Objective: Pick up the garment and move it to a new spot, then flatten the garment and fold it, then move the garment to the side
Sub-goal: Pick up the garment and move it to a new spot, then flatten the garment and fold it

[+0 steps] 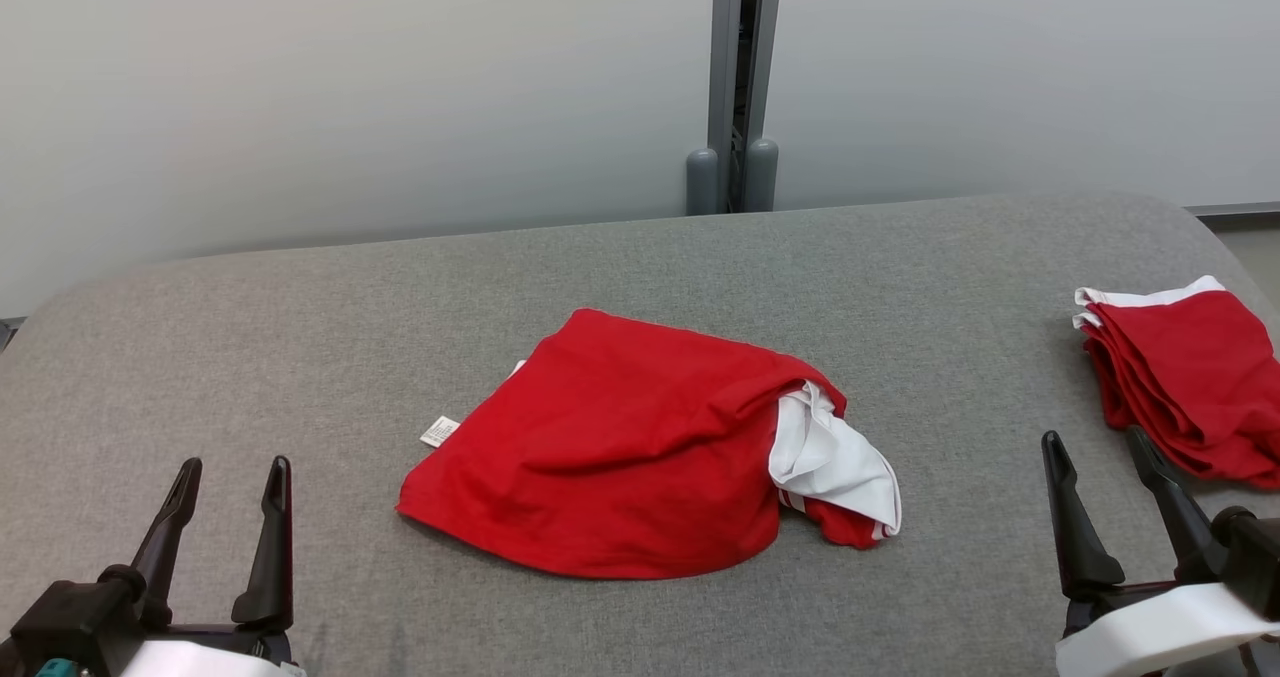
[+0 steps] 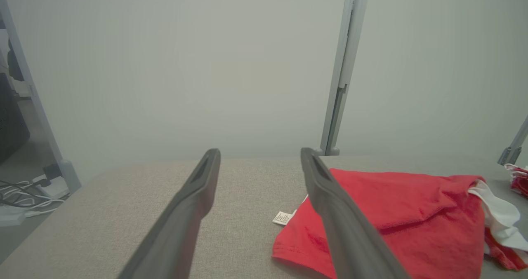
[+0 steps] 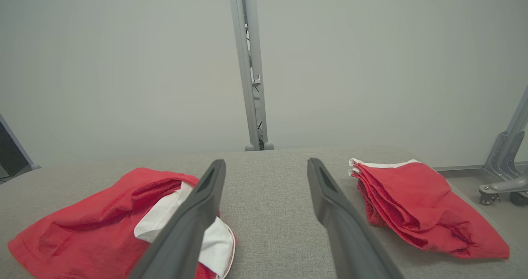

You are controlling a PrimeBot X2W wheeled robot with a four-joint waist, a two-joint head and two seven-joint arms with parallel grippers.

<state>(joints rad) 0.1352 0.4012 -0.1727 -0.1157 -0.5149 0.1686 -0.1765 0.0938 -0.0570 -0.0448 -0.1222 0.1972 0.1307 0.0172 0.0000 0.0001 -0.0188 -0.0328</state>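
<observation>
Looking down from the head camera: the garment point(image 1: 620, 447) is a rumpled red heap in the middle of the grey tabletop point(image 1: 300, 337). A white part point(image 1: 835, 457) spills out at its right end and a small label point(image 1: 439, 430) pokes out on the left. Its long side runs left to right across the front of the robot. The left tool point(image 1: 235, 467) sits at the lower left and the right tool point(image 1: 1092, 439) at the lower right, both with fingers spread wide, nothing in them, and well apart from the cloth. A folded stack point(image 1: 1185, 377) of red pieces lies at the far right, just past the right tool.

Left wrist view: the left tool point(image 2: 260, 153) is wide open and empty, and the garment point(image 2: 392, 213) lies ahead and off to its right, with the label end nearest.

Right wrist view: the right tool point(image 3: 266, 163) is also wide open with nothing held. The garment point(image 3: 90, 217) is off to its left with the white end nearest, and the folded stack point(image 3: 412, 200) is to its right.

So it's lying crosswise between the two arms and neither is clearly nearer. My guess is each one reaches inward for its own end.
</observation>
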